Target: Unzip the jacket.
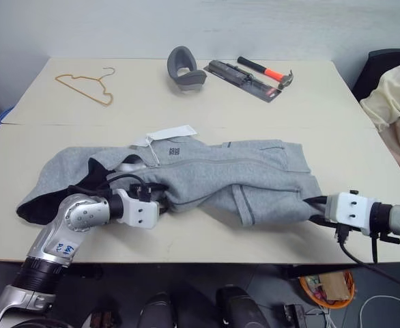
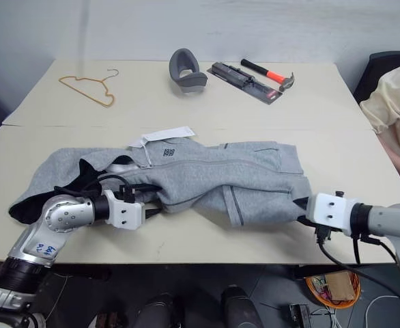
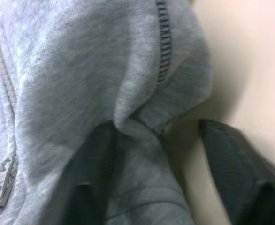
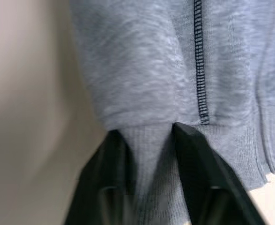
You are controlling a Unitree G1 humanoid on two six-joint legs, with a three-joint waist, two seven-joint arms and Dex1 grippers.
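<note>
Grey heather fleece zip-up jacket (image 1: pixel 227 174) lies crumpled on the beige worktop (image 1: pixel 268 123); right gripper (image 4: pixel 149 136) jaws are closing on its ribbed hem at 4 o'clock, left gripper (image 3: pixel 175 154) jaws part-open astride a fold at 8 o'clock.

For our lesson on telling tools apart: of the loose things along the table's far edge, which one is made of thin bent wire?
The orange wire hanger at the far left. The grey neck pillow, the packaged tool and the hammer are solid, bulky things.
</note>
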